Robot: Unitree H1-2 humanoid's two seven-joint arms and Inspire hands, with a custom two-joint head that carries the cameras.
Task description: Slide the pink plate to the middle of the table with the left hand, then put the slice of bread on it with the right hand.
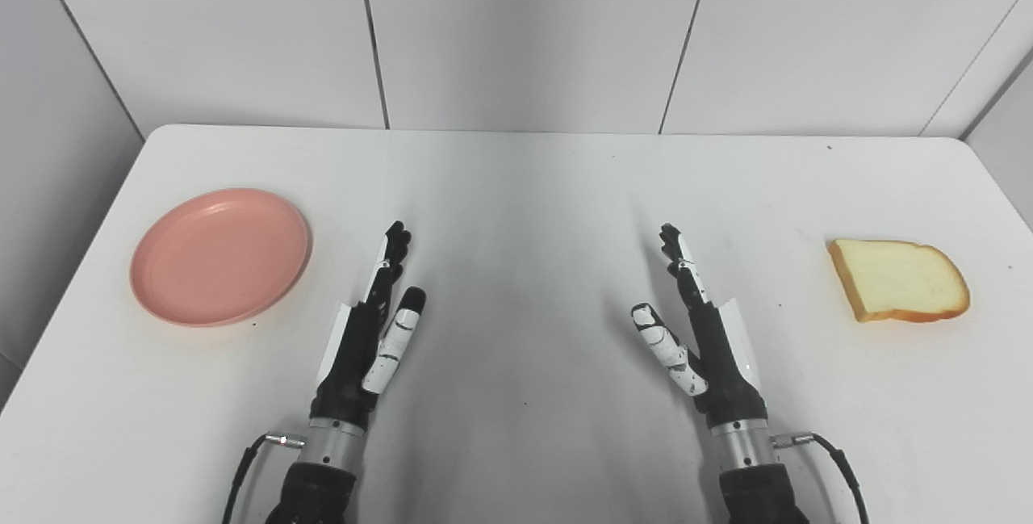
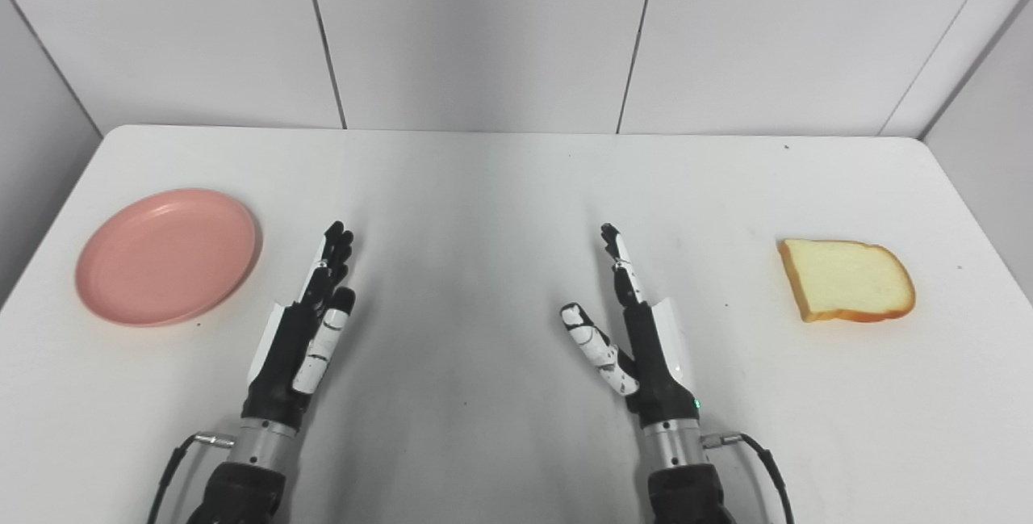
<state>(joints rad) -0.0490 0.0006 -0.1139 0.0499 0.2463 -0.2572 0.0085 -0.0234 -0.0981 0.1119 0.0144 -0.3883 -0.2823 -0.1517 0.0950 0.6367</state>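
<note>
Pink plate (image 1: 219,256): we see it lying flat on the white table (image 1: 524,185), off to the left of our left hand and slightly farther out, near but not touching.
Left hand (image 1: 373,330): ours hovers low over the table, fingers stretched forward and spread from the thumb, holding nothing.
Right hand (image 1: 700,329): we hold it in the mirror pose, fingers extended, thumb angled inward, empty.
Slice of bread (image 1: 900,279): it lies flat to the right of our right hand, well apart from it, crust facing us.
</note>
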